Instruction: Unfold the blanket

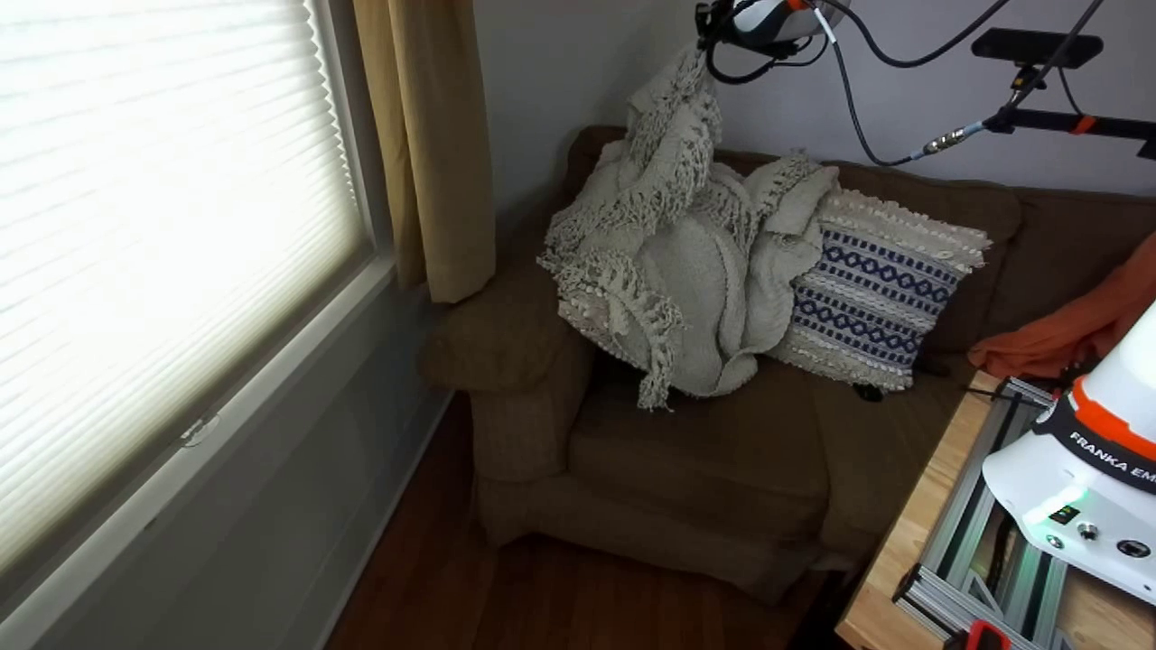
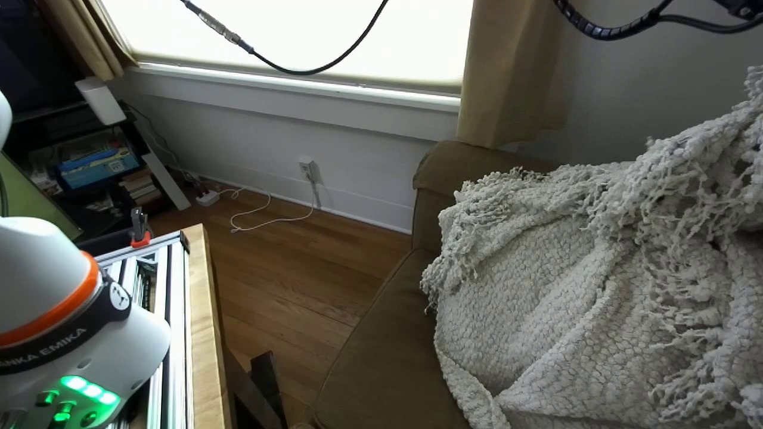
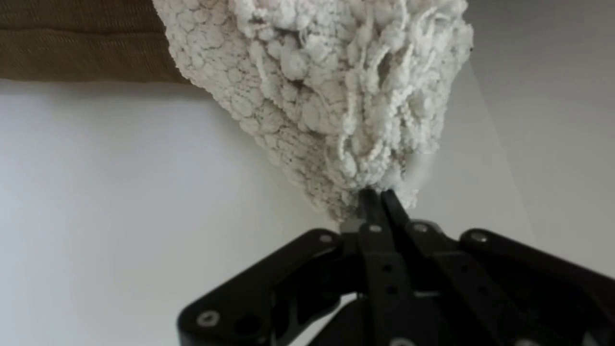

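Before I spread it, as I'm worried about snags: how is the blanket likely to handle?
Probably floppy: the blanket droops in loose folds below the gripper. Its bumpy weave likely resists slipping from the grip. The dangling fringe, all loose strands, could catch.

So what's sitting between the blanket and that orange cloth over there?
Between the blanket and the orange cloth comes the blue-patterned pillow, then a stretch of the brown couch back. That shows in an exterior view.
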### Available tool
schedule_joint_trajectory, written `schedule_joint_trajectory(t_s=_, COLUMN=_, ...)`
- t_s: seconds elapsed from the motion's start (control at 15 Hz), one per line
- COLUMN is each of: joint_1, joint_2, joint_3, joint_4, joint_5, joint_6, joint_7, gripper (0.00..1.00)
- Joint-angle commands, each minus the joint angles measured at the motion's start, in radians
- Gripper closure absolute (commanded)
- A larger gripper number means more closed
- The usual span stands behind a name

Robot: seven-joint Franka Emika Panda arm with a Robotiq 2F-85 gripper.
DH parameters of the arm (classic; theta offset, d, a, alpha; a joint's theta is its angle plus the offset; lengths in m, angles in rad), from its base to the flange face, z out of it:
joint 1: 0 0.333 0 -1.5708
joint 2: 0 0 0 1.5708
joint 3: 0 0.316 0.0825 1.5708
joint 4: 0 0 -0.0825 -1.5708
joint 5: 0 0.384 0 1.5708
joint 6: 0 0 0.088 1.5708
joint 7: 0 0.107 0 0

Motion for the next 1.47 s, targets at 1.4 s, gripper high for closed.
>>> schedule_joint_trajectory(t_s=1.4, joint_1=0.238, joint_2=0.657, joint_3=-0.663, joint_4=0.880, joint_5=0.051, joint_6=-0.111, joint_7=1.199, gripper=0.99)
